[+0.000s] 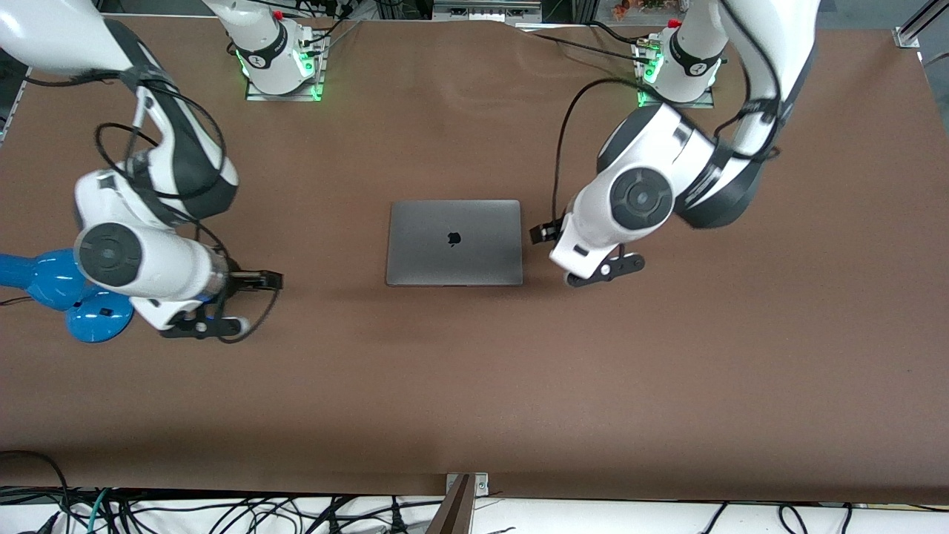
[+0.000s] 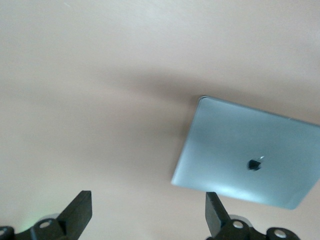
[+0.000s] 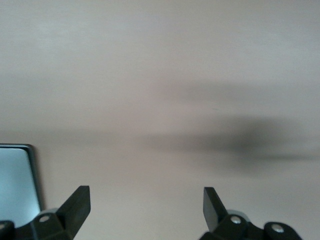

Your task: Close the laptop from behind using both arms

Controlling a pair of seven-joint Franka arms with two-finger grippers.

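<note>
The table (image 1: 474, 386) is a wide brown sheet, with much bare room around the laptop (image 1: 454, 242) on the side nearer the front camera and toward both ends. The laptop lies shut and flat, lid up, at the table's middle, its edges square to the table's. The left arm (image 1: 652, 193) bends down at the laptop's edge toward the left arm's end of the table; the left gripper (image 1: 545, 232) hangs just beside that edge, not touching, its fingers (image 2: 80, 210) spread apart on nothing. The right arm (image 1: 148, 222) sits well apart from the laptop toward the right arm's end, the right gripper (image 1: 256, 280) pointing down at bare table, fingers (image 3: 77, 202) wide apart and empty. A blue lamp (image 1: 67, 289) stands beside the right arm, farther from the laptop.
</note>
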